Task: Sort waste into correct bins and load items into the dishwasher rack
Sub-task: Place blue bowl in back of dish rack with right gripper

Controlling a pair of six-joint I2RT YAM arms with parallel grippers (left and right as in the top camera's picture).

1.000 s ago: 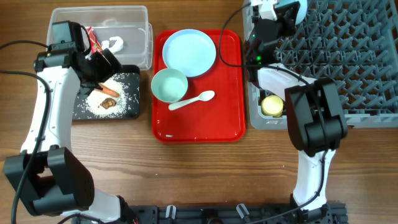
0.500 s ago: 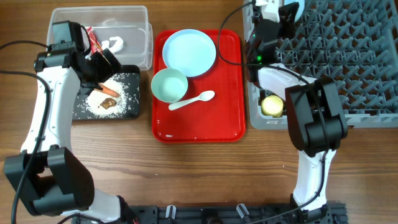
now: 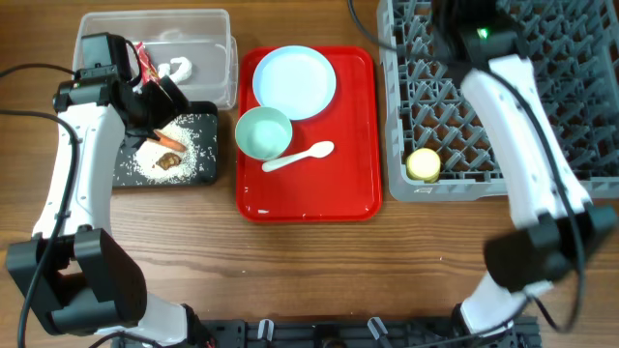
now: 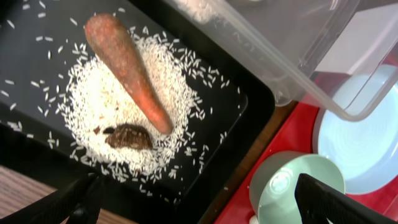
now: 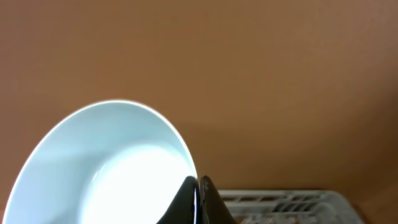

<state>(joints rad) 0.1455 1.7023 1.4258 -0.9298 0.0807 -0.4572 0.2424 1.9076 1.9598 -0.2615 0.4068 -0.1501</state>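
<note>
My left gripper [image 4: 205, 211] is open and empty, above the black tray [image 3: 131, 172]. The tray holds an orange carrot [image 4: 127, 68], white rice grains [image 4: 99, 106] and a brown scrap [image 4: 129, 135]. The clear tub [image 3: 208, 29] holds a red wrapper [image 3: 145, 63] and white paper [image 3: 179, 68]. My right gripper [image 5: 199, 186] is shut on the rim of a light blue bowl [image 5: 106, 168], held high above the grey rack [image 3: 542, 87]. A yellow cup [image 3: 423, 164] sits in the rack. A plate [image 3: 294, 81], a second bowl [image 3: 263, 132] and a white spoon [image 3: 300, 155] lie on the red tray [image 3: 309, 198].
The right arm [image 3: 522, 126] stretches across the rack and leaves the overhead view at the top edge. The clear tub's corner [image 4: 292, 68] overhangs the black tray's far side. Bare wooden table lies in front of the trays.
The right arm has swung from the rack's left edge toward the back and risen, taking the bowl out of the overhead view. The left arm has not moved.
</note>
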